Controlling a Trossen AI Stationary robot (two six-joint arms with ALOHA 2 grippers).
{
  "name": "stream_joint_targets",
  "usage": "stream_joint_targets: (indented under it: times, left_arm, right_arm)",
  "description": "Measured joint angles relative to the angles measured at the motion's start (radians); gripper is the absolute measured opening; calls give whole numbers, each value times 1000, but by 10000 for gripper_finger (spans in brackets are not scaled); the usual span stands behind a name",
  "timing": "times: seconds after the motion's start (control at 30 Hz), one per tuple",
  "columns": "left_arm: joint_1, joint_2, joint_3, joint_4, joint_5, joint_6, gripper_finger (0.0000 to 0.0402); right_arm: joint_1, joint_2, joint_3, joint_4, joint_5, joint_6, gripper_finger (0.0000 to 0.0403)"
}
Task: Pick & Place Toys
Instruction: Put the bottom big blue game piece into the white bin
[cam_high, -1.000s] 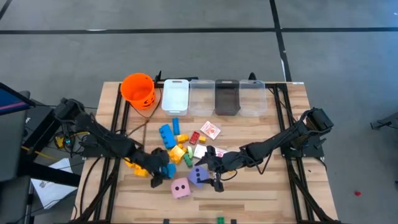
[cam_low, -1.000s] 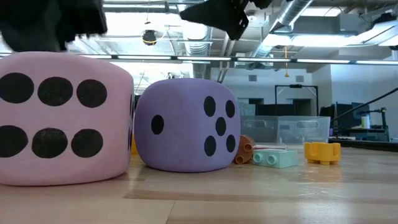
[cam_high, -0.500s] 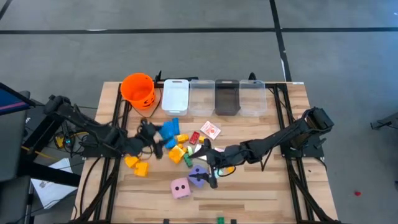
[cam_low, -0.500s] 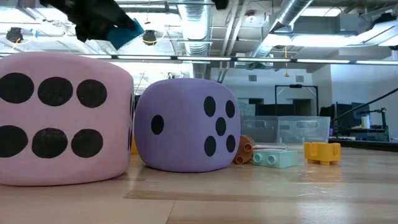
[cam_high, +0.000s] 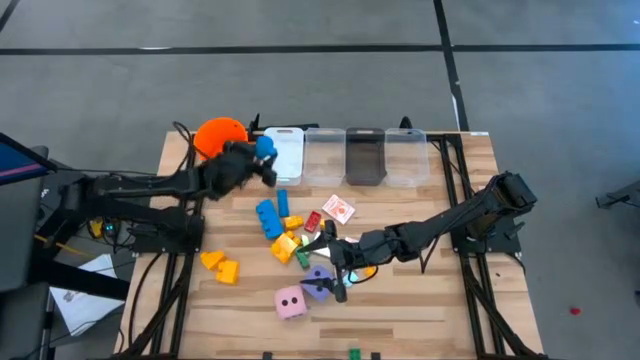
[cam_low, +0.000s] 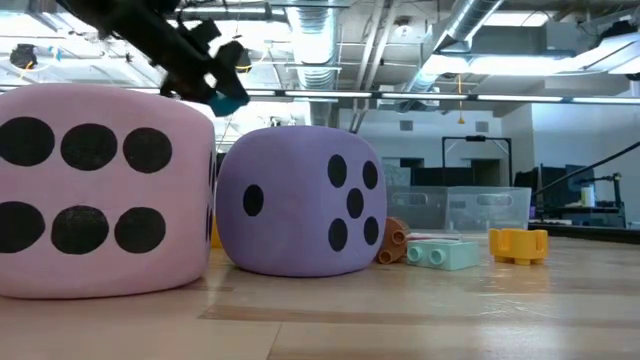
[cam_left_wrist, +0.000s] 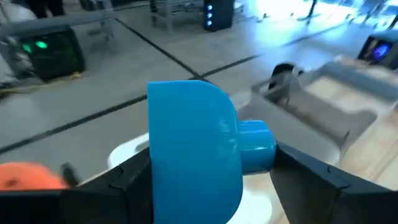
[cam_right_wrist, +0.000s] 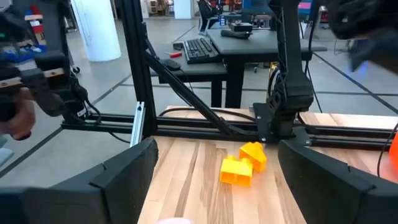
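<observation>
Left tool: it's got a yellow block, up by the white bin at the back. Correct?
Not quite: the block is blue, not yellow, as the left wrist view shows. The left tool does hold it by the white bin at the back.

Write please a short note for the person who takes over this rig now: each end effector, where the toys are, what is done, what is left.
Left end effector: shut on a blue block, raised by the white bin at the back.
Right end effector: open, holding nothing, over the purple die.
Toys: pink die at the front; blue, yellow, red and green blocks and a card mid-table; two yellow blocks front left.
Done: one block lifted, not yet dropped.
Left: nearly everything.
</observation>
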Motion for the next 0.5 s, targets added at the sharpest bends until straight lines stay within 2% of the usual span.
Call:
stream_joint_targets:
  times: [0.13, 0.2, 0.27, 0.5]
  left_arm:
    - [120, 66, 0, 86, 211, 0, 261]
    - [148, 92, 0, 126, 283, 0, 264]
    - [160, 113, 0, 148, 315, 0, 267]
    - [163, 132, 0, 167, 315, 3, 274]
  right_arm:
    - [-6, 0, 0, -26, 0, 3, 331]
    - [-4, 0, 0, -37, 0, 8, 331]
    - [-5, 0, 0, -44, 0, 9, 331]
    - [-5, 1, 0, -45, 0, 11, 331]
